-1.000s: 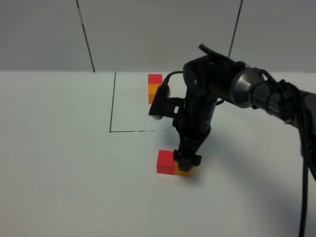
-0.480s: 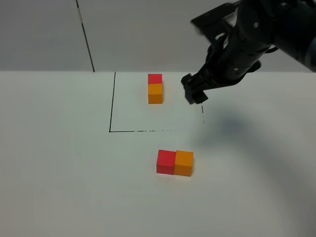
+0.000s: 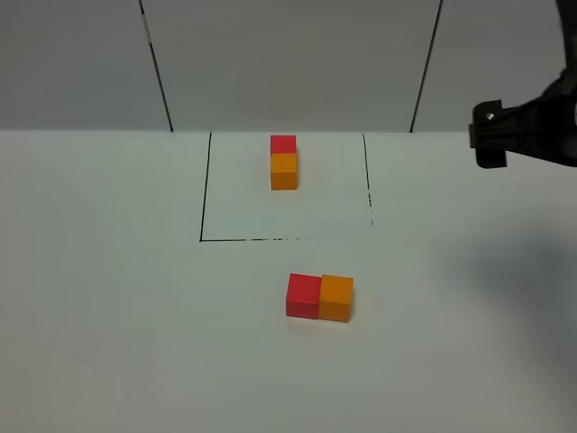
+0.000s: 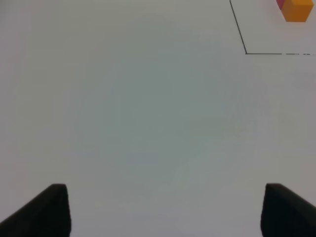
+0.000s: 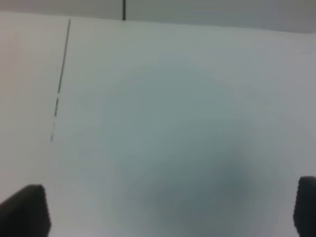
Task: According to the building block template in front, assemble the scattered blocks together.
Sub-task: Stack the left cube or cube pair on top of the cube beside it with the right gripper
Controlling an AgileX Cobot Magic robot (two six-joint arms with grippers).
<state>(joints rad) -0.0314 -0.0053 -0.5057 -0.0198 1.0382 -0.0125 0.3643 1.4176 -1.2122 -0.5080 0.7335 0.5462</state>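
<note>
The building block template is a small red cube joined to an orange one, inside the drawn square at the back. Its orange cube also shows in a corner of the left wrist view. In front of the square lie the scattered blocks, a red cube and an orange cube, touching side by side. My right gripper hangs high at the right edge, far from them, and its wrist view shows the right gripper open and empty. The left gripper stands open over bare table and is out of the exterior high view.
A thin black square outline is drawn on the white table, and one of its lines shows in the right wrist view. A grey panelled wall stands behind.
My right gripper let go of the orange cube, rose, and drew back to the upper right. The red and orange cubes stay together on the table.
</note>
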